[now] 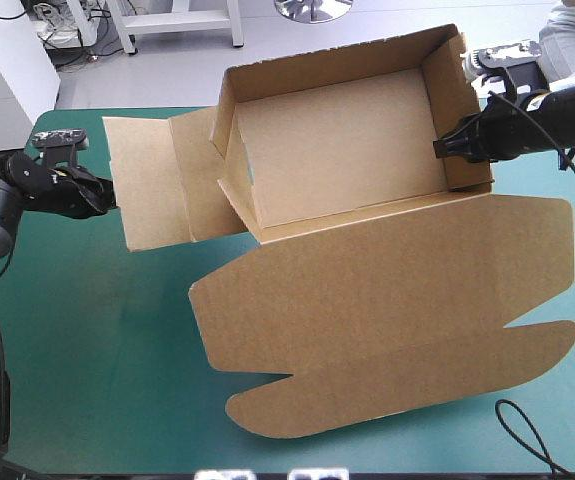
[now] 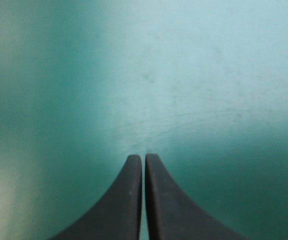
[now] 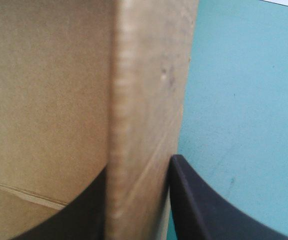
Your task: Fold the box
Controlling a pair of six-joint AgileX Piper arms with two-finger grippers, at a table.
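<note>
The brown box (image 1: 337, 140) stands in the middle of the table with its far wall and right wall (image 1: 454, 100) raised. Its left flap (image 1: 147, 185) lies spread flat, and the wide lid (image 1: 397, 320) lies flat toward the front. My right gripper (image 1: 447, 148) is shut on the right wall from above. In the right wrist view that wall (image 3: 144, 90) runs between the two fingers of the right gripper (image 3: 139, 167). My left gripper (image 1: 110, 195) sits low at the outer edge of the left flap. It (image 2: 144, 159) is shut, with only teal-green cover ahead of it.
The lid's rounded front flap (image 1: 297, 410) reaches close to the table's front edge. Teal-green cover (image 1: 87, 350) shows at the front left, and a narrower strip shows to the right of the box.
</note>
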